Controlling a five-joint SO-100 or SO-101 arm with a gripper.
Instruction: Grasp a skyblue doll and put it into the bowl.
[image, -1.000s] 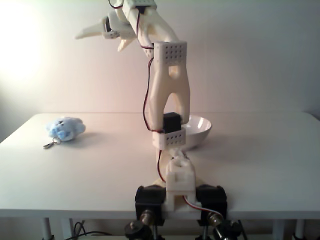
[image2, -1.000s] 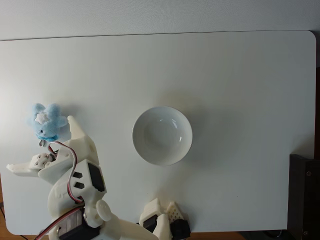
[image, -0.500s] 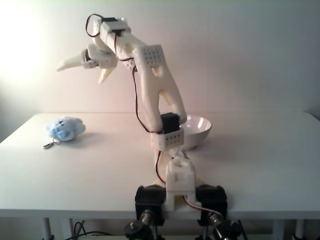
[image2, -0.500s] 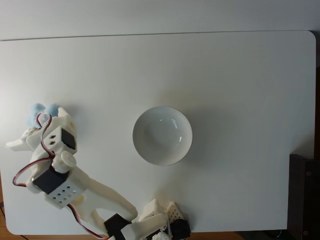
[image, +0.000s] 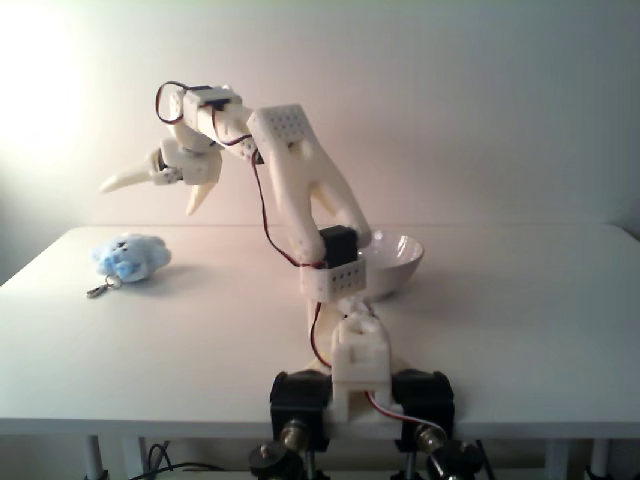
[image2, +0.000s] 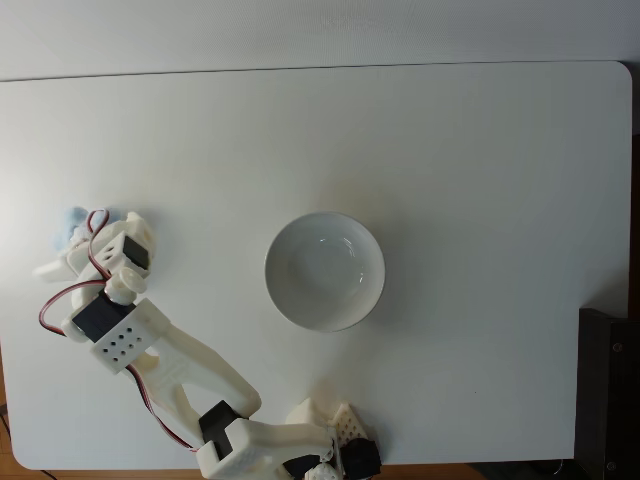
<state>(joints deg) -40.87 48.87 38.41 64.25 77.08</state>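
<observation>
We see the gripper (image: 158, 196) raised in the air with its two white fingers spread wide apart and nothing between them. In a fixed view from the front, the skyblue doll (image: 131, 257) lies on the table (image: 520, 300) below the fingertips and a little to their left — the gap to close is mostly downward. In a fixed view from above, the wrist hides most of the doll; only a pale-blue edge (image2: 72, 222) peeks out at the gripper's upper left, so the tool (image2: 62, 262) is almost directly over it. The doll's long axis is hard to judge. The bowl (image2: 324, 271) sits well apart, to the right of the gripper, near the arm's base.

Compared with half a second ago, the gripper has come lower and slightly further left, with more of the doll now covered from above; doll and bowl have not moved.
</observation>
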